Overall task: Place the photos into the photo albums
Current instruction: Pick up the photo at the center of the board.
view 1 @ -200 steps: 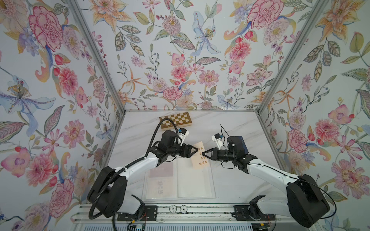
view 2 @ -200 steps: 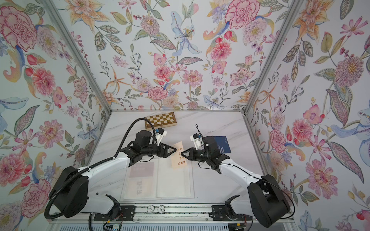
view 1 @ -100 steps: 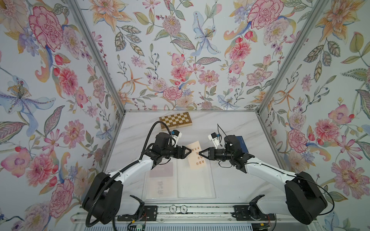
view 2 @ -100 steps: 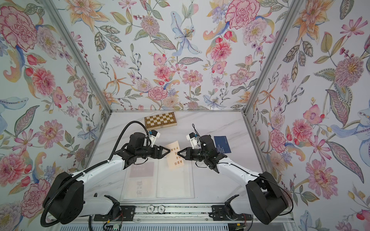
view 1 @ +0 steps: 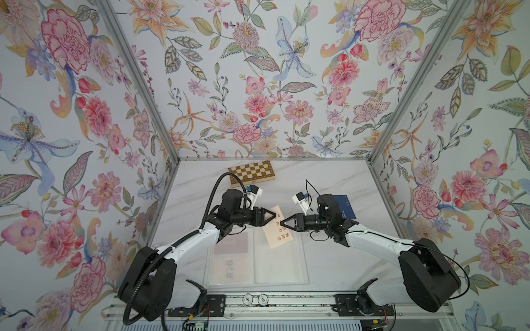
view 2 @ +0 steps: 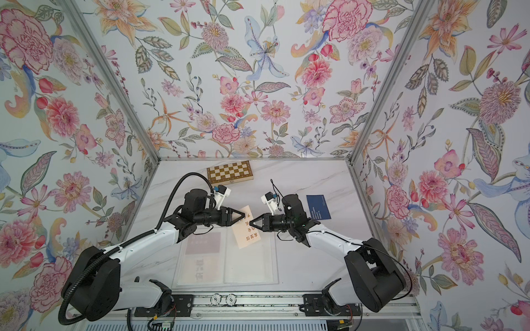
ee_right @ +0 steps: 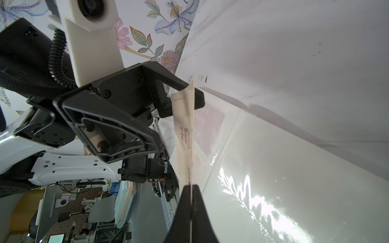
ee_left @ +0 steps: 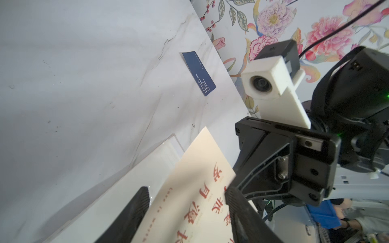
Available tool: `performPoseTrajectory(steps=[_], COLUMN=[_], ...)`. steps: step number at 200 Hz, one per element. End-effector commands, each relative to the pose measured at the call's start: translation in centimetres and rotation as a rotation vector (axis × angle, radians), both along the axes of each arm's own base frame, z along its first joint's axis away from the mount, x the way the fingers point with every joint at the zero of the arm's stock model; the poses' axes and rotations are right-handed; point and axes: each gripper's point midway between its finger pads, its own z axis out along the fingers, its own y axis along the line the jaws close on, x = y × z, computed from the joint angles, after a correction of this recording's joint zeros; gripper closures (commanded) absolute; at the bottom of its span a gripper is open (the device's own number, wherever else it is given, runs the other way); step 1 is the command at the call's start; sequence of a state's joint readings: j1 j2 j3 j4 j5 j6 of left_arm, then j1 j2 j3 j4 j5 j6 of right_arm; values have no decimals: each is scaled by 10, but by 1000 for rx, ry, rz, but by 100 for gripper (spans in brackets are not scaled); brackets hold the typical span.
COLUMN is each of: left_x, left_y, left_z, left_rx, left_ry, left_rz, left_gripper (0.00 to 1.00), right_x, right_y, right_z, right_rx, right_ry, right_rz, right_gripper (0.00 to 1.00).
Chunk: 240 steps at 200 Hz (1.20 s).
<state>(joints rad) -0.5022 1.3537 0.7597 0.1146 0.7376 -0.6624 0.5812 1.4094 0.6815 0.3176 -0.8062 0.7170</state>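
Observation:
A cream photo [view 1: 276, 229] with red Chinese text hangs tilted in the air over the open photo album [view 1: 286, 269]. My right gripper [view 1: 282, 222] is shut on its right edge; in the right wrist view the jaws [ee_right: 191, 187] pinch the card [ee_right: 185, 117] edge-on. My left gripper [view 1: 271, 215] faces it from the left, its jaws apart around the card's far end. In the left wrist view the card [ee_left: 189, 199] shows between the left gripper's [ee_left: 187, 190] two pads. A navy photo [view 2: 317, 207] lies flat on the table behind the right wrist.
The album's left page holds a red card [view 1: 231, 243] and a pale one [view 1: 229, 268] inside translucent sleeves. A checkered chessboard box [view 1: 251, 173] lies at the back of the marble table [view 1: 329, 177]. Flowered walls close in the left, right and back sides.
Both grippers and the cream photo have drifted slightly left and a little nearer the front. The left gripper's jaws have narrowed around the card.

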Motion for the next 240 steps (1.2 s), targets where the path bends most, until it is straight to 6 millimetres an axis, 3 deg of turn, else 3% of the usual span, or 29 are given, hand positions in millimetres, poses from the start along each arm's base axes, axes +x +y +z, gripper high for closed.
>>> performPoseTrajectory(steps=[1,62,101,111,129,142,195,240], left_x=[-4,-5,-3,-2,1,3,26,45], left_y=[-1,0,-1,-1,1,3,37,68], left_z=[1,-1,1,2,4,6,19,32], left_rx=[-27,-13,-15,-15,-13,-8,-40,-186], left_ry=[6,6,0,-6,-16,-25,-39,-14], left_rz=[-26,-24,-24,-18,0,19,180,332], left_gripper=[53,85,100,100,100,100,100,100], right_x=[1,7,9,10,11,12,34,29], right_y=[3,0,-1,0,0,-3,-46,-37], right_z=[4,5,7,7,7,6,2,12], right_rx=[18,15,21,25,24,21,-108,-95], right_ry=[-33,-32,-30,-29,-24,-22,-76,-103], right_rz=[33,28,21,19,13,0,-265,-319], right_gripper=[100,100,100,97,71,60,47,46])
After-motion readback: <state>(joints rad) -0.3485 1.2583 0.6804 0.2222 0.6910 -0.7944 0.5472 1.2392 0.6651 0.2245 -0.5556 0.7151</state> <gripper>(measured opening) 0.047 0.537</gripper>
